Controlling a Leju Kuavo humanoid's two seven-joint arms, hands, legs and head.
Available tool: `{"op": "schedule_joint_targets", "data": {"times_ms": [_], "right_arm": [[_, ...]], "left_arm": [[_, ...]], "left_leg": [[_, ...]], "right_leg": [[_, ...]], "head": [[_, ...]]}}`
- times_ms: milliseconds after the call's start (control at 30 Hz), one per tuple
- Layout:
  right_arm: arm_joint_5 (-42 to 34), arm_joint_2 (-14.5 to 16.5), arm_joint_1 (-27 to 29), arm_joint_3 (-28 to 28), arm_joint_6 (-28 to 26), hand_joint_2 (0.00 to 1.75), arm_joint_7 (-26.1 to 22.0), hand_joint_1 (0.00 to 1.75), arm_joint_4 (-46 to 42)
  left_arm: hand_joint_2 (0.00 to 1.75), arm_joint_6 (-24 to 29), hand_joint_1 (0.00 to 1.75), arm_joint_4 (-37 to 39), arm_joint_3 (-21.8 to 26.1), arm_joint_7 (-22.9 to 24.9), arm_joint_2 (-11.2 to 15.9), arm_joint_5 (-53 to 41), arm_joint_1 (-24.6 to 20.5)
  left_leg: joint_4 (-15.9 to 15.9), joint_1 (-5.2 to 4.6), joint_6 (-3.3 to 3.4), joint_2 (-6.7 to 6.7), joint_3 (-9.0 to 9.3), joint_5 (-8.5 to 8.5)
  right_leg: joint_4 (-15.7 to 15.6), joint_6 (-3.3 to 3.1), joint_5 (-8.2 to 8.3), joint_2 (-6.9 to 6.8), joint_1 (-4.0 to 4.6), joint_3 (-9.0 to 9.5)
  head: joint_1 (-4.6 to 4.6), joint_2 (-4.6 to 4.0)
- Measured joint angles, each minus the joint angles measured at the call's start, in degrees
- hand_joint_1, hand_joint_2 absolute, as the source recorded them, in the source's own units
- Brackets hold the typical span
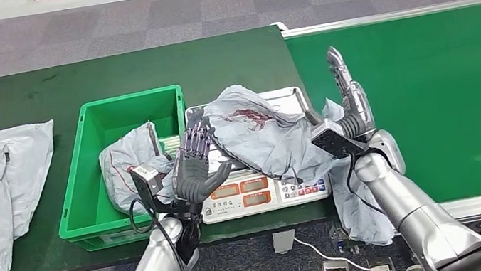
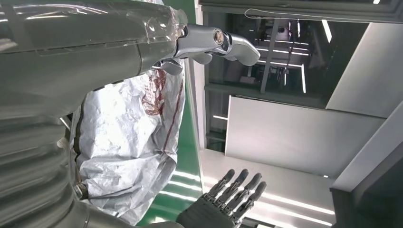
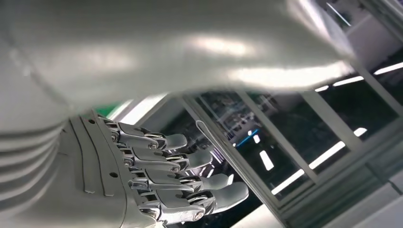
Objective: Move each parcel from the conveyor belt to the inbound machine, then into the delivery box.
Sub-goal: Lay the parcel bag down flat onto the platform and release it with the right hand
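The left hand (image 1: 197,165) is standing upright and released, fingers spread, beside the green box (image 1: 83,202), while the grey parcel (image 1: 259,133) is lying across the scale (image 1: 254,194) and the right hand (image 1: 352,108), fingers extended, is empty beside it.

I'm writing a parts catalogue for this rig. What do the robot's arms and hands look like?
Both arms are smooth silver tubes. The left hand has dark grey, segmented fingers and a grey palm. The right hand shows silver-grey, jointed fingers with pale rounded tips and a ribbed grey cover. A boxy grey camera sits at each wrist, with black cable looping down along the forearm.
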Motion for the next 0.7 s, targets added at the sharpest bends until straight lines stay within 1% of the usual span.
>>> {"op": "schedule_joint_targets", "data": {"times_ms": [167,367,467,600,700], "right_arm": [[0.0,-0.3,1.3,0.0,-0.1,0.00,0.0,0.00,-2.9],[-0.1,-0.7,1.8,0.0,-0.1,0.00,0.0,0.00,-4.4],[-2.3,-1.0,2.7,-0.1,-0.8,0.00,0.0,0.00,-6.0],[-9.2,-1.9,6.5,-0.7,-4.5,1.75,0.0,0.00,-12.3],[-11.1,-2.1,10.5,-1.9,-6.9,1.75,-0.1,0.00,-18.6]], "left_arm": [[1.75,0.0,0.00,-0.2,-0.2,0.0,0.0,0.0,0.0],[1.75,0.0,0.00,-0.3,-0.2,0.0,0.0,0.0,0.0],[1.75,1.5,0.00,-0.5,-0.4,0.0,0.0,-0.7,0.0],[1.75,7.7,0.00,-1.0,-2.6,0.0,0.2,-3.2,-1.1],[1.75,12.2,0.00,0.6,-6.4,0.2,-0.1,-5.6,-4.0]], "left_leg": [[0.0,0.00,0.01,0.01,0.01,0.02],[0.0,0.00,0.01,0.02,0.01,0.02],[0.0,0.00,0.01,-0.01,0.01,0.02],[0.0,0.00,0.02,-0.07,0.00,0.01],[0.0,0.00,0.02,-0.09,-0.02,0.00]], "right_leg": [[0.0,0.00,0.01,0.00,0.01,0.01],[0.0,0.00,0.01,0.01,0.00,0.01],[0.0,0.00,0.01,-0.01,0.00,0.00],[0.0,0.00,0.00,-0.05,0.00,0.00],[0.0,0.01,-0.01,-0.06,-0.01,0.00]], "head": [[0.00,0.00],[0.00,0.00],[0.00,0.00],[0.00,0.00],[0.00,0.00]]}}
